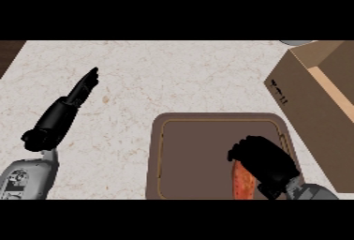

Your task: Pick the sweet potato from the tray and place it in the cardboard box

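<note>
Pale speckled stone makes up the counter (173, 75), running wall to wall with a strip of darker wood showing at the far left corner. Next in bulk is the cardboard box (314, 110) on the right, its open top tilted away and cut off by the edge, so I cannot see what is inside it. Just beside it lies the brown tray (197, 157), flat, with a thin lighter line tracing its inner rim; its near edge runs out of sight. Over the tray's right half the right hand (261, 159) is curled down around the sweet potato (241, 183), which shows only as an orange-red sliver under the fingers, apparently seized but not yet clear of the tray. I judge the grasp is being made there because the sweet potato lies on that side. Well apart on the left, the left hand (83, 89) rests with straight fingers, holding nothing.
</note>
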You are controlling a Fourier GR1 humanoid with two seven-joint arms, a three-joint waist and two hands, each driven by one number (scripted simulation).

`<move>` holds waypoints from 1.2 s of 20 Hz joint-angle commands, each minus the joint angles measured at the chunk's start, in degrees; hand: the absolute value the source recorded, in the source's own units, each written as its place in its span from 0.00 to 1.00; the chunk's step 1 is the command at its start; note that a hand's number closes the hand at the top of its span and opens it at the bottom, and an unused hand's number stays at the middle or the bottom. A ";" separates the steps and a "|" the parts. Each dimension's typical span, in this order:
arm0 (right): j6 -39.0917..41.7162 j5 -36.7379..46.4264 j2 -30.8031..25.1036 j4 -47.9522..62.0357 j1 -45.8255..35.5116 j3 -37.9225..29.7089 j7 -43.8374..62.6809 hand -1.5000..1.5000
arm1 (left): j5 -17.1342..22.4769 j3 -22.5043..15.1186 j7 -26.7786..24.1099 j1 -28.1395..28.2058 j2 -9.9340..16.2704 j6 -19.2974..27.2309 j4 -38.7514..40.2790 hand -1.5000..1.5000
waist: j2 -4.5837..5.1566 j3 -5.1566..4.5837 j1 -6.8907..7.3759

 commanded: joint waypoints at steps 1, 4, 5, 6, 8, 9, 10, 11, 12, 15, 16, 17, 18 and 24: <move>-7.86 2.70 -1.87 3.27 0.08 0.23 -7.44 1.00 | -0.23 0.07 1.49 0.46 -0.97 0.22 -1.35 0.50 | 0.08 0.15 0.12; -9.40 2.82 0.81 3.95 -2.39 -1.92 -8.42 1.00 | -1.19 -0.26 -0.95 2.48 -0.63 -0.58 -1.96 0.50 | 0.09 0.13 0.15; -9.74 4.65 1.10 0.72 -0.08 -0.14 -6.92 1.00 | -2.07 0.08 -1.60 -1.49 -2.04 1.08 2.90 0.50 | 0.11 0.12 -0.25; -12.51 4.79 0.72 0.67 0.71 -0.15 -8.71 1.00 | -0.41 0.39 -0.30 2.87 -1.04 -0.55 -2.18 0.50 | 0.04 0.14 0.05; -10.98 5.60 2.28 -0.10 -0.06 -0.41 -8.52 1.00 | 1.28 2.90 -0.41 0.47 0.93 -3.11 0.35 0.50 | 0.06 0.12 -0.03; -9.07 3.96 7.93 6.99 -6.10 -3.64 -4.09 1.00 | -1.00 0.15 -2.78 1.34 -1.33 -1.22 0.81 0.50 | 0.18 0.12 0.33; -10.89 3.57 11.96 10.95 -6.53 -5.60 0.51 1.00 | -2.57 -0.81 -2.32 -0.24 -2.64 0.92 1.73 0.50 | 0.44 0.14 0.53; -10.27 3.02 14.17 13.98 -8.45 -9.13 4.55 1.00 | -1.16 -0.39 -0.37 -1.03 -1.61 -0.73 0.49 0.50 | 0.61 0.16 1.16; -9.55 1.32 15.47 14.76 -9.74 -13.19 7.31 1.00 | -1.52 -0.69 -0.32 0.10 -1.52 -0.57 -0.78 0.50 | 0.59 0.18 1.56; -13.69 1.90 22.49 20.27 -15.12 -19.57 17.29 1.00 | -0.46 -0.46 -0.79 -0.97 -1.37 -1.75 0.35 0.50 | 1.18 0.18 2.57; -13.68 1.38 21.45 22.94 -20.14 -22.90 17.42 1.00 | -1.41 -1.59 -1.35 -0.08 -2.17 -1.11 -0.44 0.50 | 1.08 0.17 3.07; -17.62 2.89 22.37 24.98 -21.30 -22.37 17.53 1.00 | -1.95 -0.32 -1.72 -0.77 -1.50 -0.20 0.30 0.50 | 0.81 0.16 2.23; -21.21 4.82 23.68 28.75 -24.08 -21.88 18.12 1.00 | -1.05 0.20 -1.28 -1.90 -1.16 -1.09 1.12 0.50 | 0.90 0.17 2.38; -22.96 9.98 20.97 30.44 -35.88 -22.03 20.22 1.00 | -0.92 0.21 0.98 2.79 -1.08 -1.14 -4.25 0.50 | 0.03 0.12 1.36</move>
